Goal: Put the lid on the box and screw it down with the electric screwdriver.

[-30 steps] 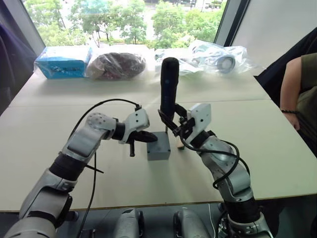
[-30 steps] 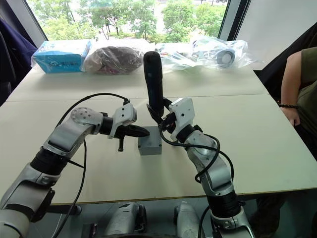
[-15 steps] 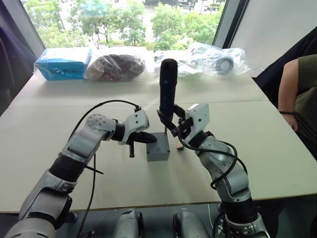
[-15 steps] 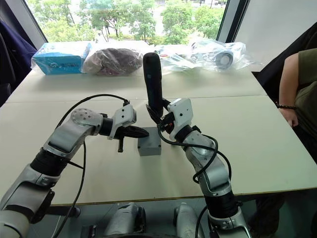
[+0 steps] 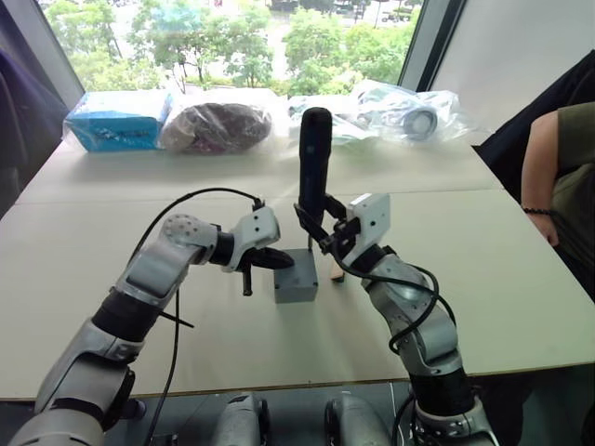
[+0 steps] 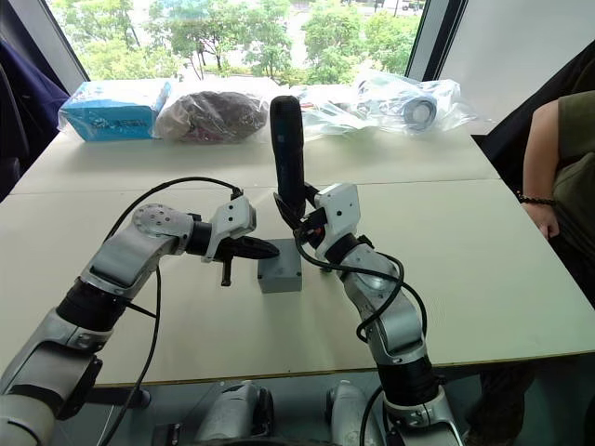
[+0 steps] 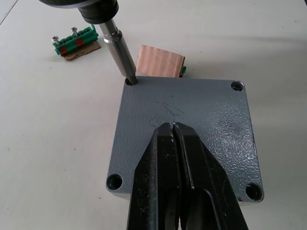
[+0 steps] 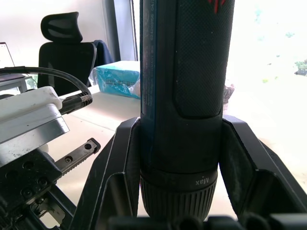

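The grey lid [image 7: 206, 115] lies flat on top of the grey box [image 5: 297, 282] in the middle of the table. My left gripper [image 7: 172, 127] is shut, its tips resting on the lid's centre. The black and dark blue electric screwdriver [image 5: 315, 167] stands upright, and my right gripper [image 5: 323, 232] is shut on its lower body. Its metal bit [image 7: 120, 52] sits in one of the lid's far corner holes. The other three corner holes show as open holes.
A tan block [image 7: 160, 62] lies just to the right of the box, and a green-and-tan block [image 7: 76, 40] with screws lies further off. A blue pack [image 5: 119, 118] and plastic bags [image 5: 218, 123] line the table's far edge. A person's arm [image 5: 544, 167] is at the right.
My right elbow has drifted slightly inward. The screwdriver, the box with its lid and my left gripper stay where they were.
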Motion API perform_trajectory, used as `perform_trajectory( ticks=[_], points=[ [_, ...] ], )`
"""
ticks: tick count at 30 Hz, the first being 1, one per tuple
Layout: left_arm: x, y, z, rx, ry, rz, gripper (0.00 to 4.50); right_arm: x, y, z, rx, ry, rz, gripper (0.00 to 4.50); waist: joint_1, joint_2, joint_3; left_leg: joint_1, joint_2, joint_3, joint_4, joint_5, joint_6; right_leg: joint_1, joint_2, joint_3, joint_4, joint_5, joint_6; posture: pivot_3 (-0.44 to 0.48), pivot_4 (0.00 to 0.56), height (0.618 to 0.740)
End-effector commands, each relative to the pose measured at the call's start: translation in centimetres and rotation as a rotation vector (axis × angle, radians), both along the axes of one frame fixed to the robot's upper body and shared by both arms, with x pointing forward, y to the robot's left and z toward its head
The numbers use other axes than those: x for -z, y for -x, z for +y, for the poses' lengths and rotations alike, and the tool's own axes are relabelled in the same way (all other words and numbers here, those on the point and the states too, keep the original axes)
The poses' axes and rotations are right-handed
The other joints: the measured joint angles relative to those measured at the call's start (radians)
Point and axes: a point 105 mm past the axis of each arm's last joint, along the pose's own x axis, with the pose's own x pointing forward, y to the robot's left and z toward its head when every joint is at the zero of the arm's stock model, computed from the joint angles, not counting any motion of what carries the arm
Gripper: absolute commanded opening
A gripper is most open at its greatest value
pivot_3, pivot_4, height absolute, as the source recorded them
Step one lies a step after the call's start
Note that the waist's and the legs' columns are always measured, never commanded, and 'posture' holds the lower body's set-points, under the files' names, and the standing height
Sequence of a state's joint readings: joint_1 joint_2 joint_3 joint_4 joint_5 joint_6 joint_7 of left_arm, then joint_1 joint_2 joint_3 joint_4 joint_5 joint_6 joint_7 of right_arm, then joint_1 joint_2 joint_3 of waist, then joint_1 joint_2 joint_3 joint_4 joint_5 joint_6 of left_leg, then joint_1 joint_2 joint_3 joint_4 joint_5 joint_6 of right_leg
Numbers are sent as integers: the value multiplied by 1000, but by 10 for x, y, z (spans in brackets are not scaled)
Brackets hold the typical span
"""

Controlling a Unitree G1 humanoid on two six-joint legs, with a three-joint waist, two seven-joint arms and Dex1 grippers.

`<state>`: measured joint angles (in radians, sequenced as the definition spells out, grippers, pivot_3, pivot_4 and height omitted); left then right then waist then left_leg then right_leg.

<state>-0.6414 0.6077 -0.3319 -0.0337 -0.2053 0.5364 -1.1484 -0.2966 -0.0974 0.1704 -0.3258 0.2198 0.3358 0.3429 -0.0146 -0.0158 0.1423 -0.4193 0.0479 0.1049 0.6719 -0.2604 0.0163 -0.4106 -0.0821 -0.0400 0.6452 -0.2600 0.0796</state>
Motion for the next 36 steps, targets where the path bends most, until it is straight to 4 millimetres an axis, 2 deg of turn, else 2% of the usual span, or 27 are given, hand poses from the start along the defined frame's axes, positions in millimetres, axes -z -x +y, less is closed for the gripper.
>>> perform_trajectory(
  ticks=[1,8,16,25,36],
  points=[
    [5,2,2,-4,-23,9,0,20,0,6,-29,22,79,1706,0,0,0,0,0,0,-1,0,0,0,0,0,0,0,0,0,150,740],
    [4,2,2,-3,-22,9,0,29,1,6,-28,38,110,1706,0,0,0,2,0,0,-5,1,-1,0,0,0,0,-1,-2,0,150,740],
    [4,2,2,-6,-21,10,0,59,-1,-2,9,72,229,1706,0,0,0,4,0,0,-6,1,-1,1,0,0,0,-2,-3,0,150,740],
    [10,5,1,-3,-25,25,0,70,-3,-9,39,61,290,1706,0,0,0,8,0,0,-7,0,-1,3,-1,0,-1,-3,-6,0,150,740],
    [11,5,2,-3,-31,28,0,72,-1,-9,32,67,288,1706,0,0,-2,10,0,0,-13,0,-2,4,-7,-1,-11,-3,-6,0,150,740]
  ],
)
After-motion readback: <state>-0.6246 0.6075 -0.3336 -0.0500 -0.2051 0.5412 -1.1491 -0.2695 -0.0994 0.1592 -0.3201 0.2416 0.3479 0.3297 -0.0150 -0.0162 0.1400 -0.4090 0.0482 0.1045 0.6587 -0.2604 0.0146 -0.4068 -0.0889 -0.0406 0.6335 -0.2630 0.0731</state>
